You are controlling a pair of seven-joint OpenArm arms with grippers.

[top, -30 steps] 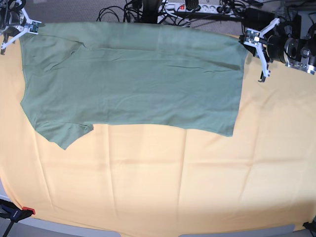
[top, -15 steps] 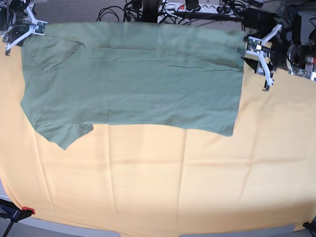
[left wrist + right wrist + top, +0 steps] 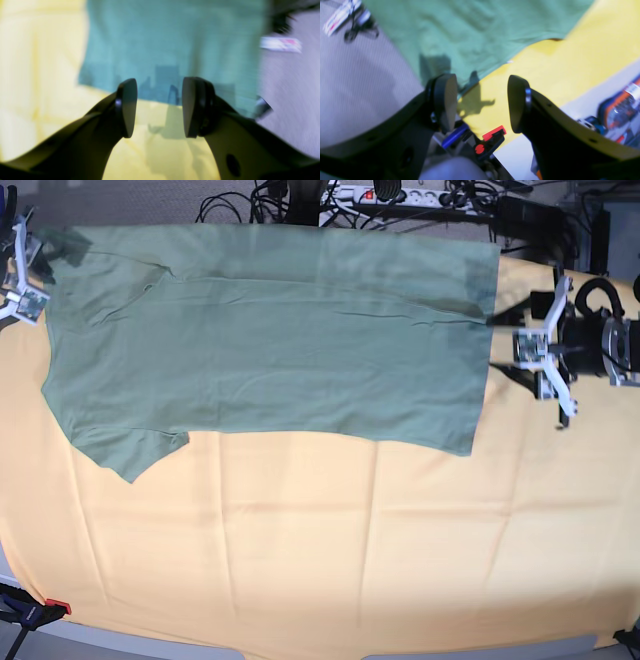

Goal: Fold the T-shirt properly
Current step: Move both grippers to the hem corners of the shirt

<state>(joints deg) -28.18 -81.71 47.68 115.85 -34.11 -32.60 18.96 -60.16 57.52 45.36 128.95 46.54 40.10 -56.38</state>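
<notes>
The sage-green T-shirt lies flat along the far side of the yellow-orange cloth, with one sleeve pointing toward the near left. My left gripper hovers just off the shirt's right edge. In the left wrist view the left gripper is open and empty, with the shirt's hem ahead of it. My right gripper stands at the shirt's far left corner. In the right wrist view the right gripper is open too, nothing between its pads, and the shirt lies beyond them.
Cables and a power strip lie beyond the table's far edge. A red and black clamp grips the cloth at the near left corner, and another clamp shows below my right gripper.
Both grippers have opened, let go of the shirt's far corners and drawn away outward and toward the near side. The shirt now lies flat and has not shifted.
</notes>
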